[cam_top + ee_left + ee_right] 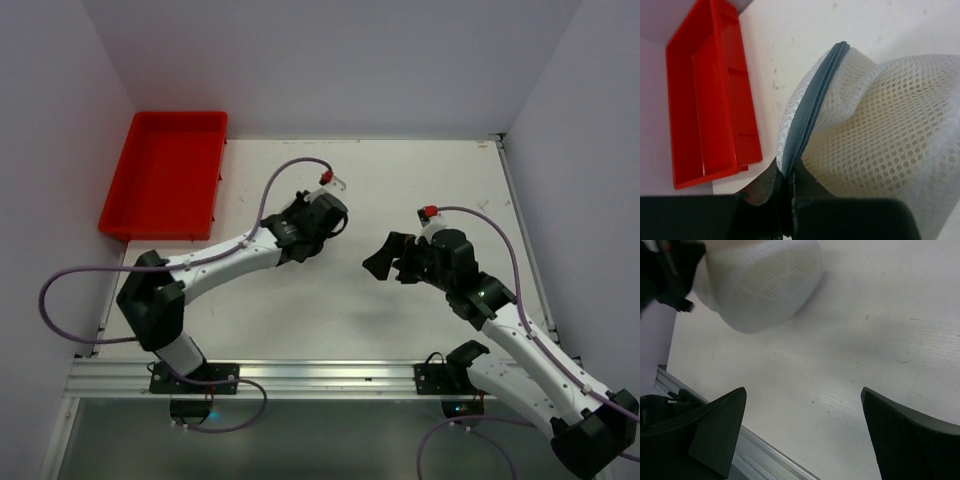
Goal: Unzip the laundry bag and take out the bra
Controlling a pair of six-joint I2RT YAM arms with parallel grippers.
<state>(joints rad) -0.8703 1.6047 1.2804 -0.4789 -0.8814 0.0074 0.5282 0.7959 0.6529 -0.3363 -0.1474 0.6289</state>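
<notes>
Light was even and diffuse, from overhead; the white table (430, 180) read bright, with no hard glare. The arms threw only faint, soft shadows. Left wrist view: mesh of the laundry bag (890, 130) was sharp, the left gripper (785, 200) a blurred black mass at the near edge. Right wrist view: bag soft-focused, pale shadow beside it; the right gripper (802, 430) underexposed, edges blurred.

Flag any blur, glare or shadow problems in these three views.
Left wrist: bag mesh and zip are crisp; the left gripper pinching the zip edge is dark and blurred. Right wrist: the bag is soft and out of focus, with a faint shadow beside it; the right gripper fingers are underexposed. Top view: even light, no glare, sharp, but the bag cannot be made out against the table.
</notes>
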